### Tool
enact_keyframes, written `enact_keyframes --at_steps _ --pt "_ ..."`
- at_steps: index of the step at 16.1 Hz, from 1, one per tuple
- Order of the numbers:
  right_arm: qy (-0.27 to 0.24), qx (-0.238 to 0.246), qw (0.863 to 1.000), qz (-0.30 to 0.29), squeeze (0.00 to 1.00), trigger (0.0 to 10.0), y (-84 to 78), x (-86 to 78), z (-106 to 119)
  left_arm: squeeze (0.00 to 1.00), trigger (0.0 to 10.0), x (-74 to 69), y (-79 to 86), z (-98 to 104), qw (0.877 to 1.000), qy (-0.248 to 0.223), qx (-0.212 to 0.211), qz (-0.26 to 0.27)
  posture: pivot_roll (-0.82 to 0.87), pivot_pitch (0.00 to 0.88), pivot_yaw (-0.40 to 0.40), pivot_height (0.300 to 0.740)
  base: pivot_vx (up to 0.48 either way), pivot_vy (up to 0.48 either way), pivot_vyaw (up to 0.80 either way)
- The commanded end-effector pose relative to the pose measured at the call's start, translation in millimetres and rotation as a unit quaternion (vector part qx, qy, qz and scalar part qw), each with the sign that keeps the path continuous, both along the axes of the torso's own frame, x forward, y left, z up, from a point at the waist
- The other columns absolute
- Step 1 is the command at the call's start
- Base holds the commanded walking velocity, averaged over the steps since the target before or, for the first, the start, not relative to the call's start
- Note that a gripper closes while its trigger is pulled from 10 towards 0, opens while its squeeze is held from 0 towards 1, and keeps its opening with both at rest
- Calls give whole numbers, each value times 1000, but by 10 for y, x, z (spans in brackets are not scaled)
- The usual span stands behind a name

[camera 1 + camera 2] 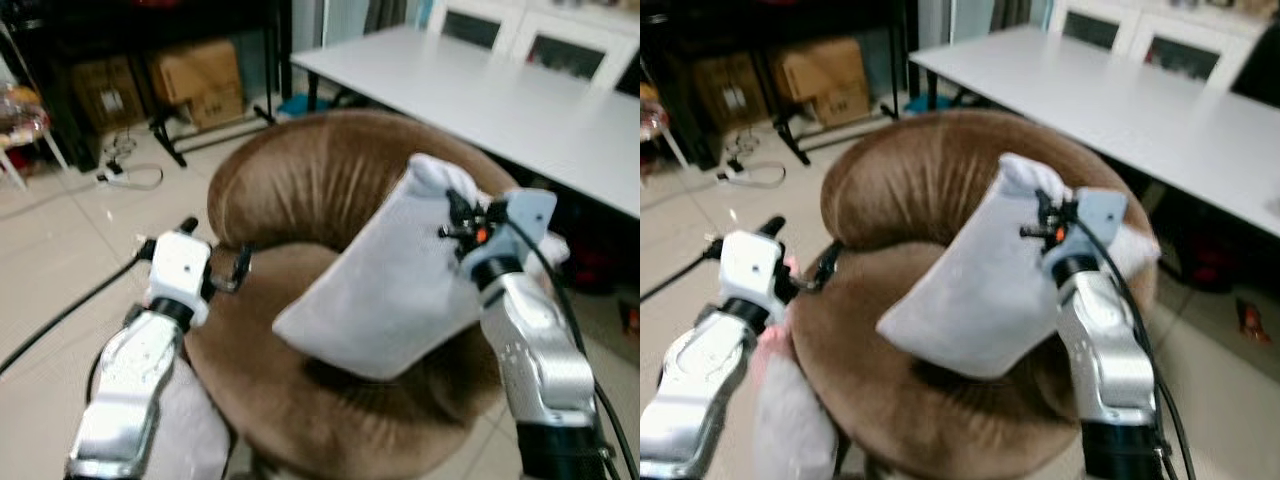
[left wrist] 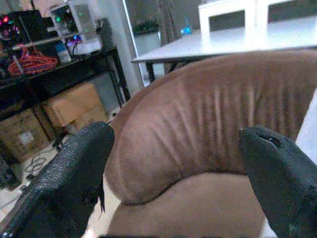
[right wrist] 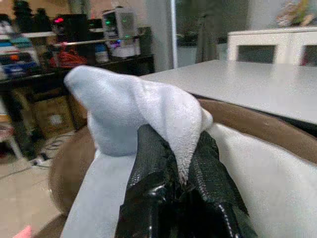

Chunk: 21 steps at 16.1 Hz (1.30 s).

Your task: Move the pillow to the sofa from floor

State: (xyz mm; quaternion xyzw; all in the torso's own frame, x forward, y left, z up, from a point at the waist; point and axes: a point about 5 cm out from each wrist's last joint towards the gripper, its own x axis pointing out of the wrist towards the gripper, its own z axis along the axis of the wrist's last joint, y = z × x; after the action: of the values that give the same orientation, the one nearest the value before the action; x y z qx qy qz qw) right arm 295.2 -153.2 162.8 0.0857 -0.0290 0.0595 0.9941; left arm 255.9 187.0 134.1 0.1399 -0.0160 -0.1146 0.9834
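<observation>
The right gripper (image 1: 462, 228) is clenched on an upper corner of the white pillow (image 1: 385, 290), its two black fingers (image 3: 148, 163) pinching a bunched fold of the fabric. The pillow hangs tilted over the seat of the round brown sofa (image 1: 320, 180), its lower edge close to the cushion; whether it touches the seat cannot be told from the head views. The left gripper (image 1: 228, 268) sits at the sofa's left edge, just in front of the curved backrest, with its fingers (image 2: 74, 168) spread wide and nothing between them. Behind the sofa stands a long white table (image 1: 500, 100), and to the left, on the tiled floor (image 1: 60, 240), cardboard boxes (image 1: 200, 80) sit under a dark shelf. A black cable (image 1: 60, 315) runs across the tiles near the left arm. Something pale, perhaps more fabric, lies low beside the left arm, but it is too blurred to identify.
</observation>
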Motion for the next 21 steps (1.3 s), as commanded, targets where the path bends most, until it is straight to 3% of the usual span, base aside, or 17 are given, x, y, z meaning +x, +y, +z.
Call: enact_keyframes --at_steps 1,8,11,12,15,17,18,21 --pt "-17 -11 1000 24 0 10000 72 11 118 0 10000 -45 -15 -43 999 15 14 -28 95 0 -50 740 0 0 0" --pt "43 -56 995 74 0 10000 456 173 109 0 10000 -228 -75 -107 987 65 42 -144 106 0 -54 740 0 0 0" --pt "57 -23 996 61 0 10000 587 317 212 0 10000 -259 -76 -120 986 69 41 -147 109 0 -61 740 0 0 0" --pt "87 11 996 30 0 10000 622 441 229 0 10000 -280 -76 -126 985 72 40 -149 111 0 -68 740 0 0 0" --pt "139 53 987 -59 0 10000 582 641 160 0 10000 -318 -83 -138 985 77 40 -150 120 0 -81 740 0 0 0" --pt "176 98 968 -152 0 10000 413 801 45 0 10000 -356 -88 -148 985 82 40 -149 135 0 -96 740 0 0 0" --pt "204 98 954 -196 0 10000 309 838 -70 0 10000 -369 -90 -156 984 86 41 -150 135 0 -98 740 0 0 0" --pt "236 68 935 -255 0 10000 182 846 -258 0 10000 -382 -103 -168 983 91 42 -155 133 0 -95 740 0 0 0"
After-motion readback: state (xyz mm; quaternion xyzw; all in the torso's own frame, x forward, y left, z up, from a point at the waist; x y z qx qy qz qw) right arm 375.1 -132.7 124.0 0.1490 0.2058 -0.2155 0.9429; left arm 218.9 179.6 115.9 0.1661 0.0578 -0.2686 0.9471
